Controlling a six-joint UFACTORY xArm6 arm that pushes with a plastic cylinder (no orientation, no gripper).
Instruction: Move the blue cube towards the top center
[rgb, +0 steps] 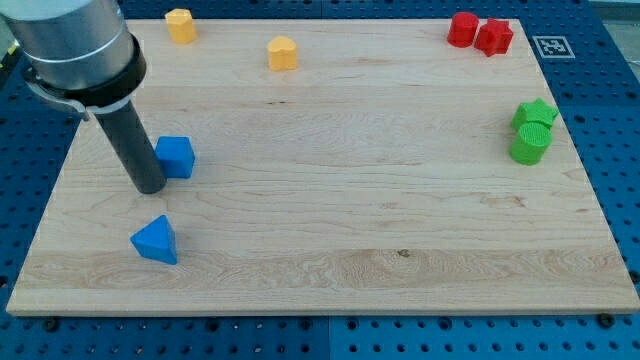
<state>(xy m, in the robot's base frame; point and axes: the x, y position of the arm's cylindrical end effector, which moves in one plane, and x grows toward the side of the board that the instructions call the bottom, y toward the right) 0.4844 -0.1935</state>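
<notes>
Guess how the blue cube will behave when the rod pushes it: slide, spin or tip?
The blue cube looks rigid and squat, resting flat on the smooth wooden board, so it probably slides rather than tips. My tip sits at its left side, seemingly toward the lower corner, so an off-centre push could spin it. It looks small, likely light.

1. This looks like a robotics lab bench rather than a home or a shop.
2. The wooden tabletop (400, 220) lies on a blue perforated base plate (610, 120), the kind used for bolting down rigs.
3. Just off the tabletop's top right corner sits a black-and-white fiducial marker (551, 46).
4. A grey industrial robot arm (75, 45) reaches over the tabletop's left side.
</notes>
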